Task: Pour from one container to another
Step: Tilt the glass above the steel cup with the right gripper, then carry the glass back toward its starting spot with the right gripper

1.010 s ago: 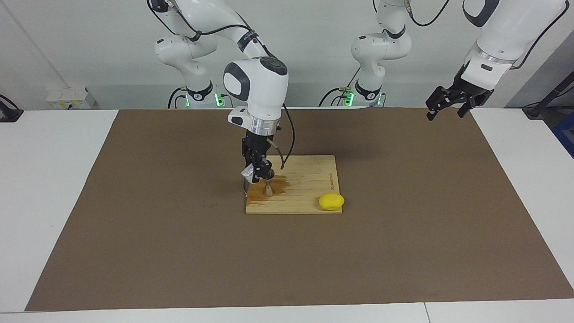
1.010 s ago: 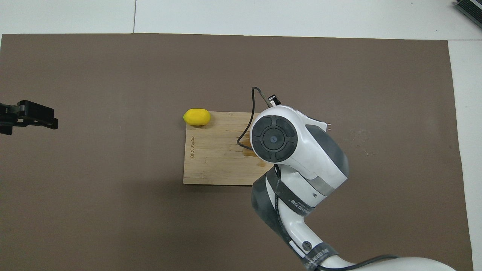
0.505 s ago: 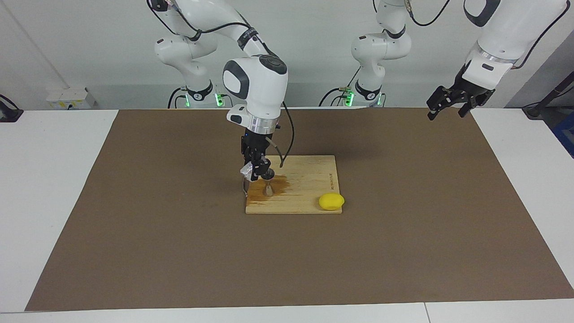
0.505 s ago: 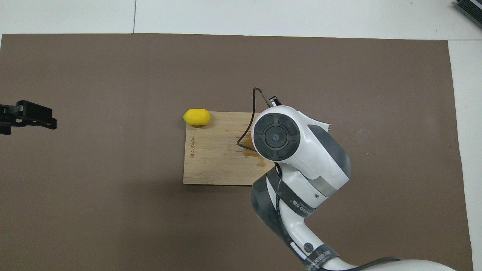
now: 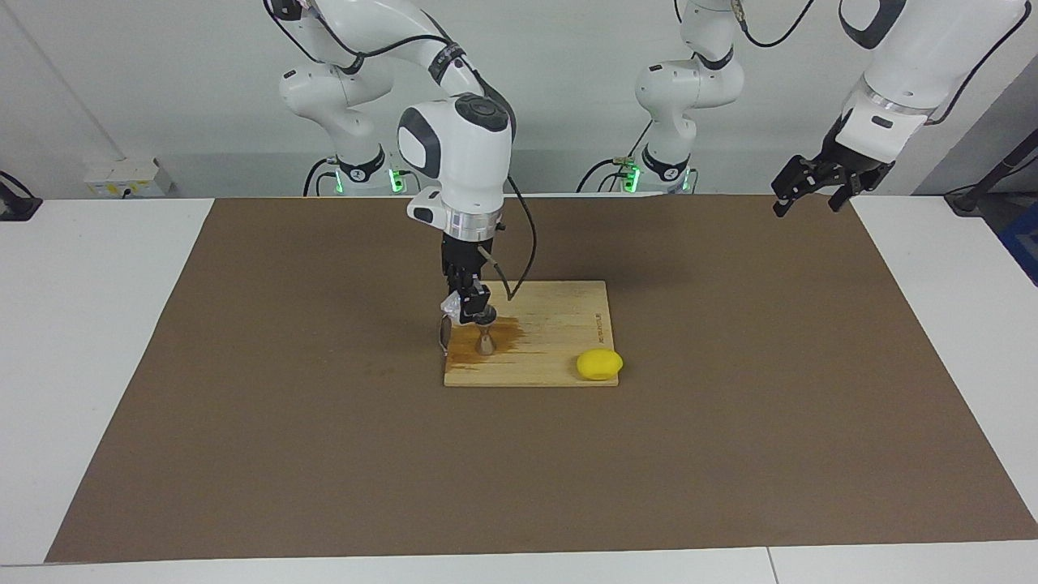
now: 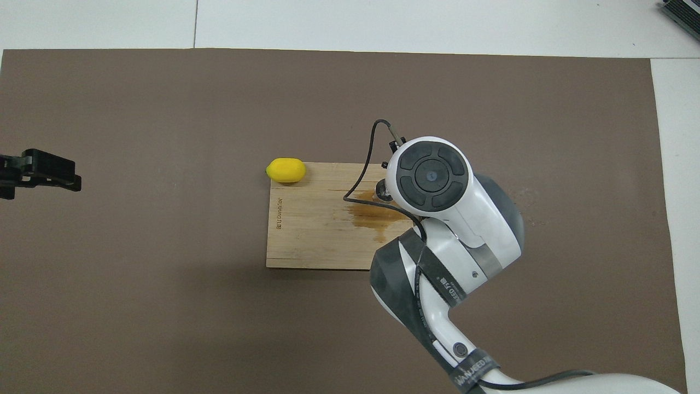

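1. Right gripper is hanging over the wooden board, its fingers pinching the clear cup, which is sitting tilted in the grip on the side toward the right arm's end of the table.
2. Just below the gripper, the metal jigger is standing upright on the board, its long axis vertical and its open mouth facing up.
3. Around the jigger's foot a brown wet stain is spreading across the wood, so some liquid appears to be missing the target.
4. Whether anything is flowing from the cup at this instant is hard to say, since the overhead view is blocked by the arm.
5. What the pour depends on is the cup's lip lying directly above the jigger's narrow mouth; it looks slightly off toward the right arm's end.
6. Left gripper is waiting in the air over the left arm's end of the table, fingers spread, well apart from the board.
7. On the board's corner, away from the gripper, a lemon is resting.
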